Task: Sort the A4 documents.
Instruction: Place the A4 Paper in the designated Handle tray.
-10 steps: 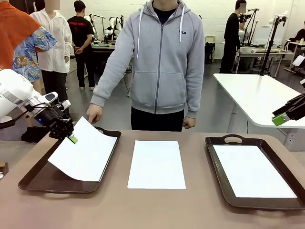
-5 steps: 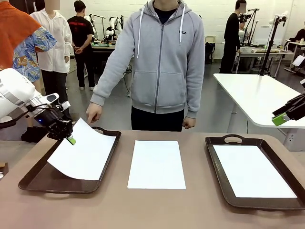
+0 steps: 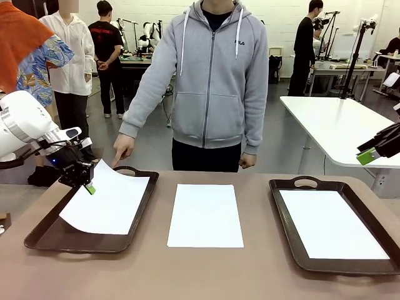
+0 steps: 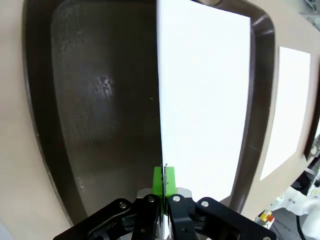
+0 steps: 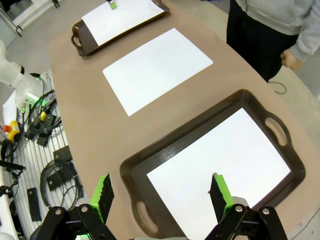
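My left gripper (image 3: 89,187) is shut on the left edge of a white A4 sheet (image 3: 107,199), which slopes down over the left dark brown tray (image 3: 44,232). In the left wrist view the green pads (image 4: 163,180) pinch the sheet's edge (image 4: 202,95) above the tray floor (image 4: 100,100). A second sheet (image 3: 205,214) lies flat on the table's middle. A third sheet (image 3: 332,223) rests inside the right tray (image 3: 284,225). My right gripper (image 3: 369,154) hovers open at the far right, above that tray (image 5: 165,160) and its sheet (image 5: 220,165).
A person in a grey hoodie stands at the far edge, one hand (image 3: 122,149) pointing down at the left tray's far rim. The brown tabletop (image 3: 206,275) is bare in front. Cables and boxes (image 5: 45,165) lie on a white metal frame beside the table.
My left gripper has moved slightly left and lowered the held sheet, which now lies flatter over the left tray. The right gripper and the other sheets have not moved.
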Action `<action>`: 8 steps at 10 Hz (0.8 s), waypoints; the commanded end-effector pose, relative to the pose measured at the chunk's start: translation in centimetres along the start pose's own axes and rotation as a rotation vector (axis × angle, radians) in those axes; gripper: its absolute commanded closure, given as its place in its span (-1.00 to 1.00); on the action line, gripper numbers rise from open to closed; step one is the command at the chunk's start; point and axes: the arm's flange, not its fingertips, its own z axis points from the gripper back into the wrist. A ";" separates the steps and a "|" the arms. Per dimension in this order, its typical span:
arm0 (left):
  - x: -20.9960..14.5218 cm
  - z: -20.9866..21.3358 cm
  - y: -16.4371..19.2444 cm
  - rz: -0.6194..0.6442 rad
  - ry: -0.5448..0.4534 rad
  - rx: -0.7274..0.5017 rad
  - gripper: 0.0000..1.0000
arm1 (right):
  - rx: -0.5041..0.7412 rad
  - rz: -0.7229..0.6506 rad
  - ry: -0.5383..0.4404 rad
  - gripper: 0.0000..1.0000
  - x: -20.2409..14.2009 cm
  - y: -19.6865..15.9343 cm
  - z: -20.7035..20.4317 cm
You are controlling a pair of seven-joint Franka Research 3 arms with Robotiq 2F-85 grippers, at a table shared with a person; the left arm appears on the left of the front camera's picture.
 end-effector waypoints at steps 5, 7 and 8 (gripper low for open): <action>0.4 -0.8 0.0 0.016 0.039 0.082 0.98 | 0.005 0.000 0.003 -1.00 0.0 0.0 -0.1; 0.4 -0.5 0.0 0.013 0.043 0.096 0.61 | 0.005 0.000 0.003 -1.00 0.0 0.0 -0.1; 0.4 -0.3 0.0 0.014 0.042 0.108 0.25 | 0.005 0.000 0.003 -1.00 0.0 0.0 -0.1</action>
